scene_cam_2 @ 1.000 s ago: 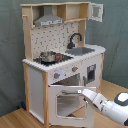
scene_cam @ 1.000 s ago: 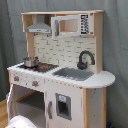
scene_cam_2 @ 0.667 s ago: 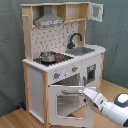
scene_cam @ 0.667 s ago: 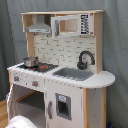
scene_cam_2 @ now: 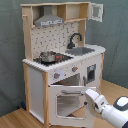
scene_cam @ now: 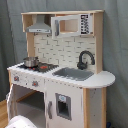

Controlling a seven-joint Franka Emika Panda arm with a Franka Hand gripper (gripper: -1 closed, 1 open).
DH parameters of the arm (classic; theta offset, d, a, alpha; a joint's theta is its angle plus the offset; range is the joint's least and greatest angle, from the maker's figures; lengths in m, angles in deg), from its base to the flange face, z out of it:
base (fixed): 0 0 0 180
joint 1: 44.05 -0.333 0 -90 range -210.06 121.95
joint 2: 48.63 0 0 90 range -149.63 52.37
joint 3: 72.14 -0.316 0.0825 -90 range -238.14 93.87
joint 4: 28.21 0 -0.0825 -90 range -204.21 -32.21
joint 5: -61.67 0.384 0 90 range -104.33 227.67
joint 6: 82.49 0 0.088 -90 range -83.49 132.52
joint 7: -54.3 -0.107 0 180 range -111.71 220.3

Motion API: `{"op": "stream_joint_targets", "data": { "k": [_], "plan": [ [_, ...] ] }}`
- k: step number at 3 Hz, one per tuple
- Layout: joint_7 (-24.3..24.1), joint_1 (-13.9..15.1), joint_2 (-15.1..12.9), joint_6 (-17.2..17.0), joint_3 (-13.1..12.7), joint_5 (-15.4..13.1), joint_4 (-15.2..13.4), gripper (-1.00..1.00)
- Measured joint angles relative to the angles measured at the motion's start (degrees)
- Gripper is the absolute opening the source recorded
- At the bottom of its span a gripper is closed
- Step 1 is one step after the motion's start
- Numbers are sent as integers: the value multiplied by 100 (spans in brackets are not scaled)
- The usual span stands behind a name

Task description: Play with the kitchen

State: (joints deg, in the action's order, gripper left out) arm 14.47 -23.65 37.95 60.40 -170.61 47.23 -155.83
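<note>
The kitchen [scene_cam: 65, 50] [scene_cam_2: 60, 30] is a tall white and light-wood toy unit with a range hood [scene_cam: 40, 27], a black faucet [scene_cam_2: 75, 39] and a grey sink [scene_cam: 75, 74]. A metal pot [scene_cam_2: 48, 56] stands on the hob. Its oven door [scene_cam_2: 65, 102], which has a window, is swung open, and the oven cavity [scene_cam: 30, 102] shows in the first exterior view. My gripper [scene_cam_2: 90, 96] is at the door's free edge, on the second exterior view's right. Only a white part of my arm [scene_cam: 22, 122] shows at the bottom of the first exterior view.
Two knobs [scene_cam_2: 56, 75] sit above the oven. A small cupboard door [scene_cam: 62, 106] is below the sink. A microwave-like box [scene_cam: 70, 25] sits on the upper shelf. A grey curtain hangs behind, and the floor [scene_cam_2: 15, 119] is wood.
My gripper has shifted slightly toward the second exterior view's right along the oven door's edge. The rest of the kitchen looks the same.
</note>
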Motion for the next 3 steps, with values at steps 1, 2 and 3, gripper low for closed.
{"op": "stream_joint_targets", "data": {
  "k": [1, 2, 3],
  "plan": [
    [-576, 3, -6, -177, -149, 0, -1, 100],
    [-1217, 17, -7, -365, -320, 1, -2, 100],
    [-1820, 58, -18, -536, -459, 4, -2, 100]
  ]
}}
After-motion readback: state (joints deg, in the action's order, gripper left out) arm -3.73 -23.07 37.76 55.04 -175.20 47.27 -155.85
